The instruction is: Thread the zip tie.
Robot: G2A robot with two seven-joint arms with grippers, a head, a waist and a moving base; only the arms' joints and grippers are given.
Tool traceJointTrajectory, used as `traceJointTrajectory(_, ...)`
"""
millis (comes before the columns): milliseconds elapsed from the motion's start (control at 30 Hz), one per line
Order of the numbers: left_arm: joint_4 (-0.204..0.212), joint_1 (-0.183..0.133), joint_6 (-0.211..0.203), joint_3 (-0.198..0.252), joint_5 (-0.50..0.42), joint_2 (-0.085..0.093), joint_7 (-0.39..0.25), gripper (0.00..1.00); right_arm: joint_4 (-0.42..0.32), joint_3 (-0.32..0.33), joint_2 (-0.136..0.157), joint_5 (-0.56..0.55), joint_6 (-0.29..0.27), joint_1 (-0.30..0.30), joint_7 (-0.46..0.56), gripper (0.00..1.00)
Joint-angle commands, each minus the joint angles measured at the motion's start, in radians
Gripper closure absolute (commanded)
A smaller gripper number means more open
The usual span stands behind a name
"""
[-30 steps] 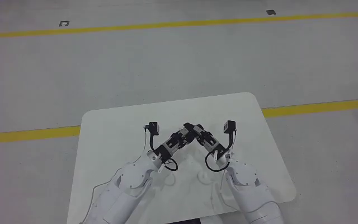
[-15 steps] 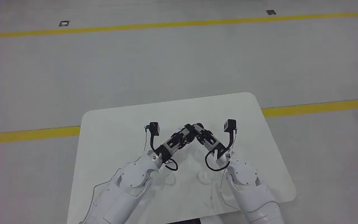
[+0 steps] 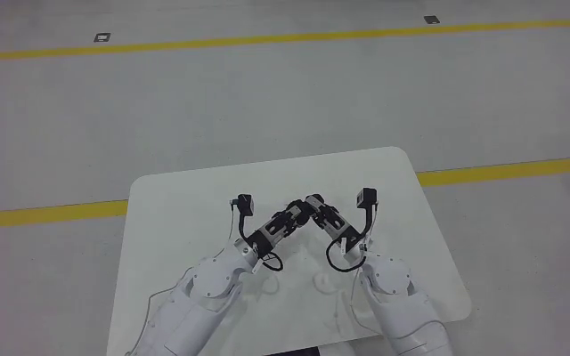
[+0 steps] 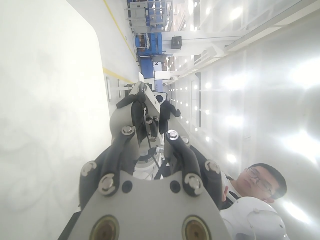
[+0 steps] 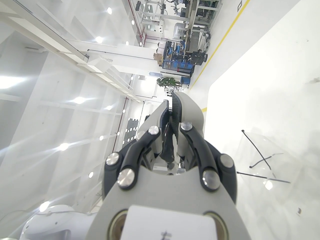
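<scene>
Top view: left end effector (image 3: 297,214) grasps one zip tie (image 4: 150,146), right end effector (image 3: 313,205) clenched.

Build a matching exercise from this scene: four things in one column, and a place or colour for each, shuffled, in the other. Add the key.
Things
1. right tool
2. loose zip ties
3. table
4. floor line

Place or colour
A. yellow
B. in a clear tray
C. white, with rounded corners
D. meeting the left tool above the table

Pairs: 1-D, 2-B, 3-C, 4-A
</scene>
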Motion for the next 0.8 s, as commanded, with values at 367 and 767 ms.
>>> traceJointTrajectory(367,-0.003,0.003,-0.001,0.002,0.0,0.002,0.002,0.88,-0.017,0.004,-0.001,-0.004,0.0,-0.01,0.008,1.0)
traceJointTrajectory(767,-0.015,0.013,0.001,0.006,0.007,0.005,0.009,1.0,-0.032,0.006,-0.002,-0.007,0.0,-0.023,0.012,1.0)
